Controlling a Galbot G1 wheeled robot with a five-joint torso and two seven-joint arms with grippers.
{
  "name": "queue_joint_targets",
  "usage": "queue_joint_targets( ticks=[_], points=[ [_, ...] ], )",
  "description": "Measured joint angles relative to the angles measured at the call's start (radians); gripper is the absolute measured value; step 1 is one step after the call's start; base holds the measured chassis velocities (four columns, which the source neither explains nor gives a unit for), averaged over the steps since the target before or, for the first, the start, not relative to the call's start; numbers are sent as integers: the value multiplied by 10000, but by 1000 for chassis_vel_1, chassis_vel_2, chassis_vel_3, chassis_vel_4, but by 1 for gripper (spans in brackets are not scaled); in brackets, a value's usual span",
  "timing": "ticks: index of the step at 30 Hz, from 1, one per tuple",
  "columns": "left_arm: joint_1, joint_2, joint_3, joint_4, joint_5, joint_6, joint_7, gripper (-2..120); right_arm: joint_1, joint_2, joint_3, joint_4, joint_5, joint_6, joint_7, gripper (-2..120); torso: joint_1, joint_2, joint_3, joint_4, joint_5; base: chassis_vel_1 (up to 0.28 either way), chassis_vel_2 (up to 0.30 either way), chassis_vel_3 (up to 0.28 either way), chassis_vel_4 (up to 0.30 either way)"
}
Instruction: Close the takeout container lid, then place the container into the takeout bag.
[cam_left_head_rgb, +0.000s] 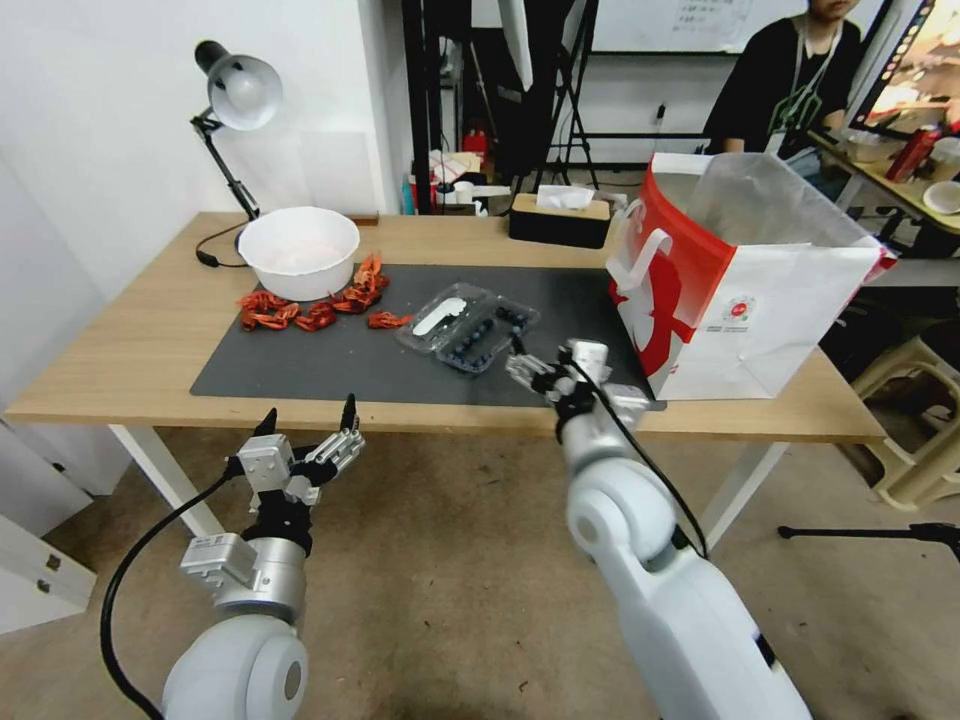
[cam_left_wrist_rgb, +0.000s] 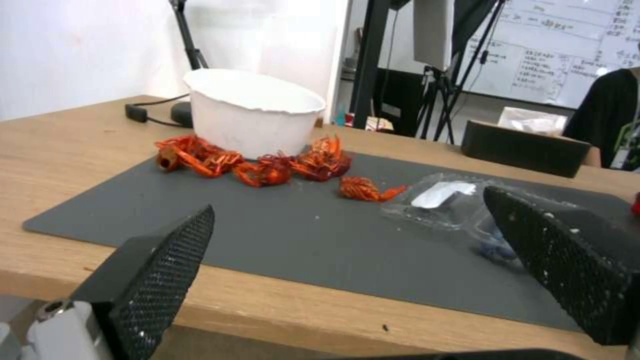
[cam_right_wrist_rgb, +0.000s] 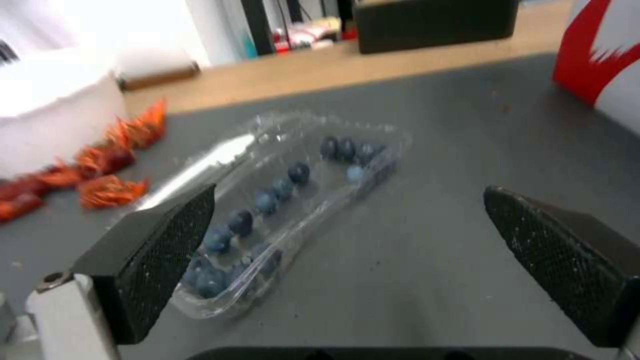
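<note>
Clear takeout container (cam_left_head_rgb: 468, 327) lies open, seemingly blueberries inside; right gripper (cam_left_head_rgb: 528, 368) spread wide, empty.

bright even light; right wrist view perhaps motion-blurred.

We're seeing a glossy clear plastic clamshell takeout container (cam_left_head_rgb: 468, 327) lying on a matt dark grey mat (cam_left_head_rgb: 330, 362) over a pale wood-grain tabletop (cam_left_head_rgb: 130, 340). Right of the mat, the red-and-white takeout bag (cam_left_head_rgb: 745, 290) looks like smooth paper with a crinkly clear plastic liner.
</note>
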Motion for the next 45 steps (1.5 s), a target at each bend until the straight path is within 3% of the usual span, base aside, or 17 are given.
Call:
queue_joint_targets(
  ticks=[13, 33, 45],
  points=[
    [-111, 28, -56, 172, -74, -109, -144, 100, 1447, 564, -726, -1503, 534, -1506, 1522, 100, 0, -1, 0, -1, 2, 0, 0, 0, 0],
    [-62, -12, -55, 203, -72, -329, -195, 100, 1568, 625, -795, -1468, 1385, -2331, 2118, 100, 0, 0, 0, -1, 2, 0, 0, 0, 0],
    [-99, -57, -11, 271, -79, -394, -231, 100, 1450, 269, -545, -1167, 1784, -2515, 2247, 100, 0, 0, -1, -2, 3, 0, 0, 0, 0]
  ],
)
